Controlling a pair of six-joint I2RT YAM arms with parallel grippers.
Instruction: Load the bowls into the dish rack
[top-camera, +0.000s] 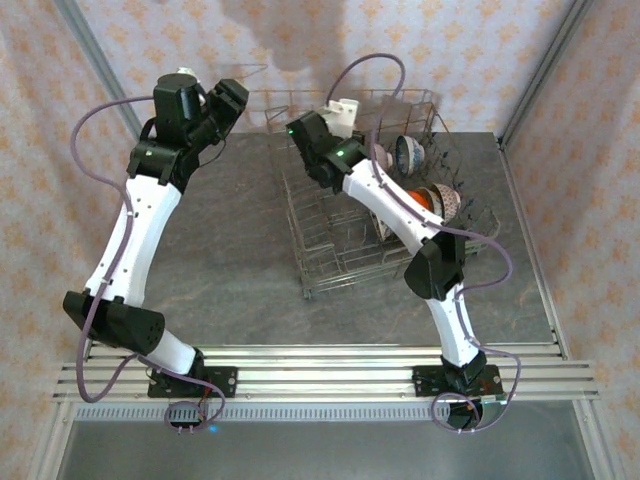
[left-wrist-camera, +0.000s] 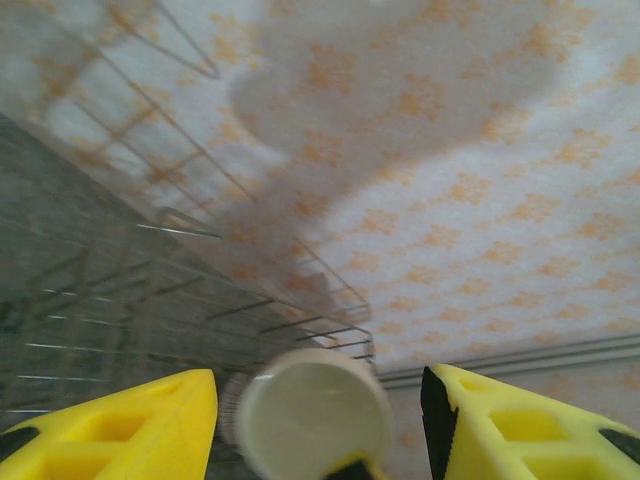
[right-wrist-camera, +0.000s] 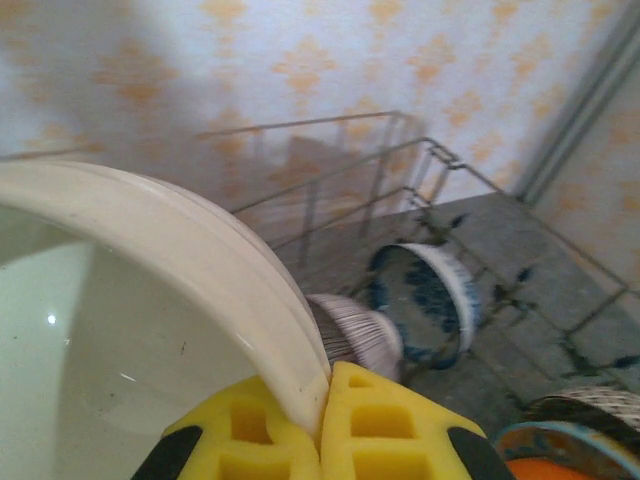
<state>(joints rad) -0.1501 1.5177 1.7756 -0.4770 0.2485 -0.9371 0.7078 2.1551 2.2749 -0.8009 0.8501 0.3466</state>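
Grey table (top-camera: 230, 255), floral-patterned walls (top-camera: 480, 50)

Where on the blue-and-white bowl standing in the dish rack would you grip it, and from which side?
Probably the upper rim, from above, one finger inside and one outside. The blue-and-white bowl stands on edge in the dish rack, rim top exposed, wires crowding its lower part.

Bare table (top-camera: 230, 260) left of dish rack (top-camera: 330, 262)

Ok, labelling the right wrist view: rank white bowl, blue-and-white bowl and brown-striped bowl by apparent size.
1. white bowl, largest, but nearest the camera, so true size is unsure
2. blue-and-white bowl
3. brown-striped bowl, partly hidden
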